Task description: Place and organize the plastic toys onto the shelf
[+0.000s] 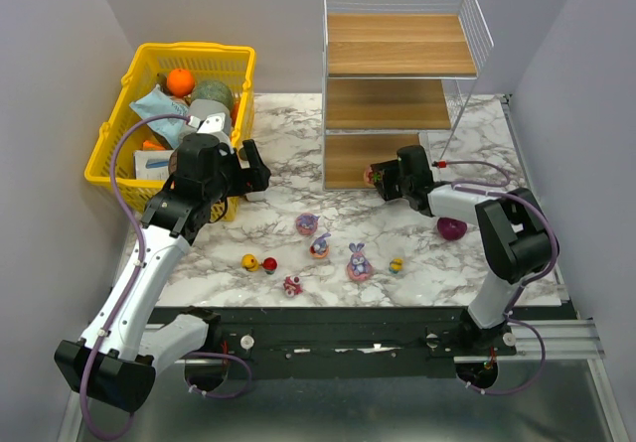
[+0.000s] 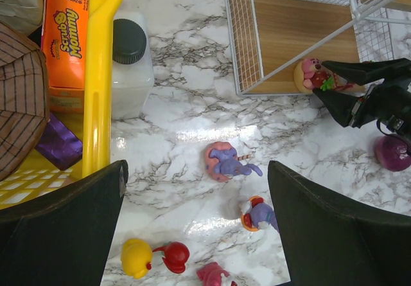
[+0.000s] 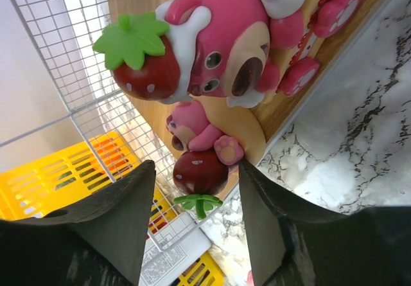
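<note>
The top view looks steeply down on the whole table (image 1: 298,164), with the shelf (image 1: 397,45) at upper right. The left wrist view looks down from nearer, the shelf's corner at its upper right. The right wrist view sits close against a pink bear toy (image 3: 225,48) there; all three views share it.

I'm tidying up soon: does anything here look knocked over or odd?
The purple bunny toy nearest the shelf seems tipped onto its side on the table, ears pointing sideways; a second bunny toy stands upright. Nothing looks spilled or broken.
</note>
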Motion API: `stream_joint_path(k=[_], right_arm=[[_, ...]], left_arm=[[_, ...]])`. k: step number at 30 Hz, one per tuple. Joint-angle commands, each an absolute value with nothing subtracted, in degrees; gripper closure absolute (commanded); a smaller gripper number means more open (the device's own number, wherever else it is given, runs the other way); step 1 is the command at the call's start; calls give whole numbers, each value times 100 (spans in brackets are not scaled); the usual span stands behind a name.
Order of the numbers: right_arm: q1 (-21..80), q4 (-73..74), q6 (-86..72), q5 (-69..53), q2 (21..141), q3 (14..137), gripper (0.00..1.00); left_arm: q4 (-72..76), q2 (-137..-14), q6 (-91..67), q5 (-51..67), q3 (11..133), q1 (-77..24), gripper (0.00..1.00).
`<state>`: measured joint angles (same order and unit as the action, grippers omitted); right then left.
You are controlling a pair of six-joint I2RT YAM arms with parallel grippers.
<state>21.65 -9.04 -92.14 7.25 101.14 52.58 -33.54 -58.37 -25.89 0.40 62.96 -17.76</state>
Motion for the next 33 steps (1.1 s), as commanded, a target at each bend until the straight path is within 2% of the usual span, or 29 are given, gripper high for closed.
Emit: stream_joint_path(k=[1,20,27,33], right_arm=[[2127,-1484,-9114,783,9941,5098,36],[2171,-1670,-9018,343,8905,4282,34],[2224,-1380,-8947,123,8281,3806,34],[2224,-450,-8737,219,7595,3665,34]], left_arm=[[-3481,-5801,-2514,-62,6346,-1775,1],[-3559,-5511,-2575,-9,6249,-1775,1],[-3831,-5282,-2812,255,6231,-1775,1],[-4587,-5273,-3137,413,6346,-1775,1]])
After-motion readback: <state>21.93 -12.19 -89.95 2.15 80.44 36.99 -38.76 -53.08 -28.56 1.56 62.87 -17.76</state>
